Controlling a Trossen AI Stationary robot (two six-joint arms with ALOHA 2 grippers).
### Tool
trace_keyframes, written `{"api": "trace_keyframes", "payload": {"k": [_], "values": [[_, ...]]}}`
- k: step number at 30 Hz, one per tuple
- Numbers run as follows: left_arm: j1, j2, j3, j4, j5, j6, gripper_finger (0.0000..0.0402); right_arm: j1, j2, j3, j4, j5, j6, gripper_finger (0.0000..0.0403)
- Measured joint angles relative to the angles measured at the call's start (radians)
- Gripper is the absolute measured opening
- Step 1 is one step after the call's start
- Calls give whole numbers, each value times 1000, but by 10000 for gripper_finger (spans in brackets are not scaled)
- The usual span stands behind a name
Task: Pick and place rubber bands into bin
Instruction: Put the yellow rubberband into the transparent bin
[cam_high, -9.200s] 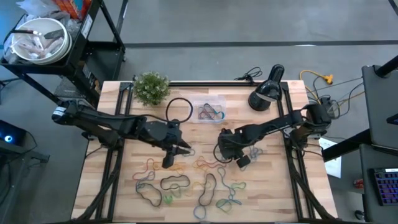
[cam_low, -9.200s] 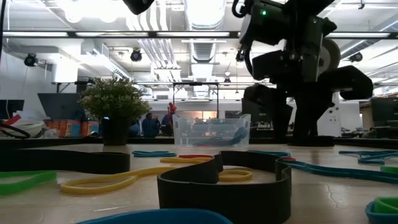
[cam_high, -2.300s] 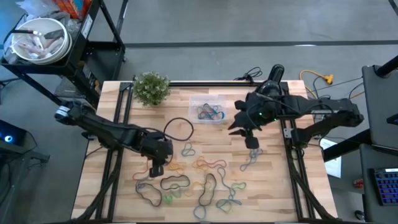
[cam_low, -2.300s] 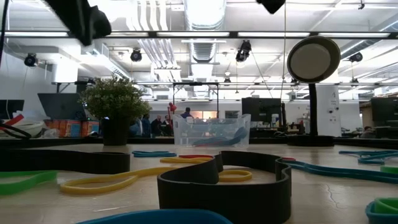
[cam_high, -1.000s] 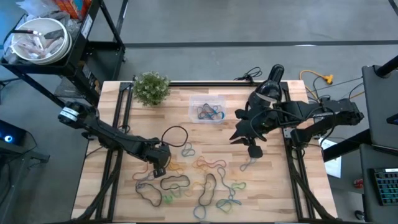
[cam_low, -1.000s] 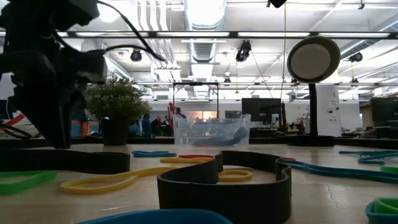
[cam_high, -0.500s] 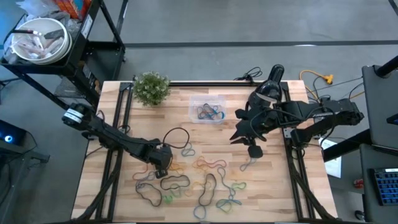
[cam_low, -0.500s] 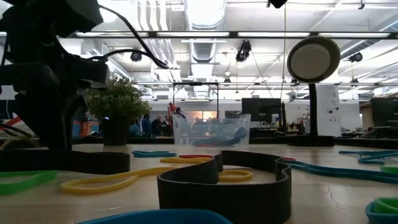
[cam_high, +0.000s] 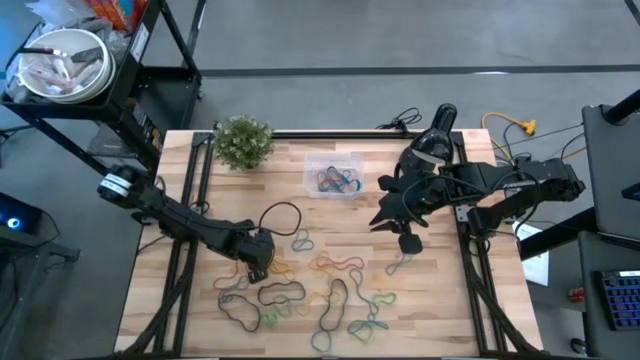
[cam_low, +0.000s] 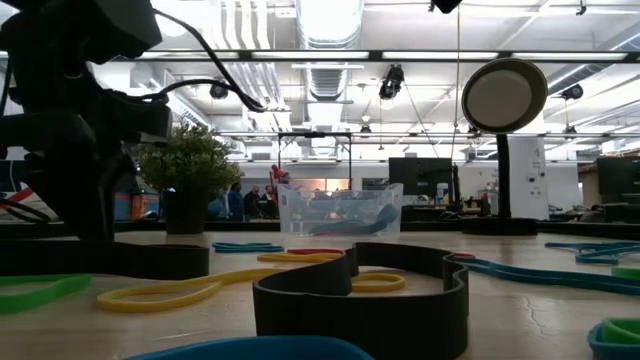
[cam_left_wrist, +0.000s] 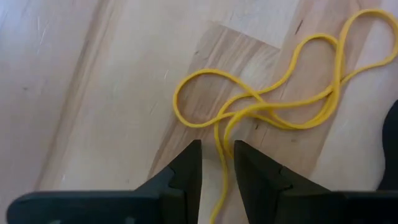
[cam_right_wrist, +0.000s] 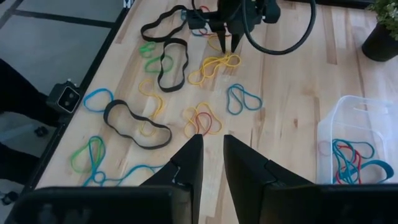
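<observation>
Rubber bands (cam_high: 310, 290) of several colours lie flat on the near half of the wooden table. The clear bin (cam_high: 335, 178) stands at the far middle with a few bands inside. My left gripper (cam_high: 258, 268) is down at a yellow band (cam_left_wrist: 273, 106). It is open by a narrow gap, and one strand (cam_left_wrist: 219, 140) runs between the fingers; I see no touch. My right gripper (cam_high: 383, 216) hangs above the table to the right of the bin, open by a narrow gap with nothing between its fingers (cam_right_wrist: 194, 155).
A potted plant (cam_high: 243, 140) stands at the far left corner and a black lamp (cam_high: 428, 145) at the far right. A black cable loop (cam_high: 284, 216) hangs off my left arm. A metal bowl (cam_high: 60, 62) sits on a cart beyond the table.
My left gripper has come down low over the yellow band. The bands lie as before.
</observation>
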Motion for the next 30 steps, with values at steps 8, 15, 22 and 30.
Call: {"api": "trace_keyframes", "payload": {"k": [8, 15, 22, 30], "values": [[0, 20, -1, 33, -1, 3, 77, 0, 0, 0, 4, 0, -1, 59], [0, 20, -2, 26, -1, -8, 45, 0, 0, 0, 6, 0, -1, 57], [1, 13, -3, 23, 3, -34, 3, 0, 0, 0, 7, 0, -1, 57], [1, -31, 43, 3, 18, -33, 0, 0, 0, 0, 7, 1, -1, 57]]}}
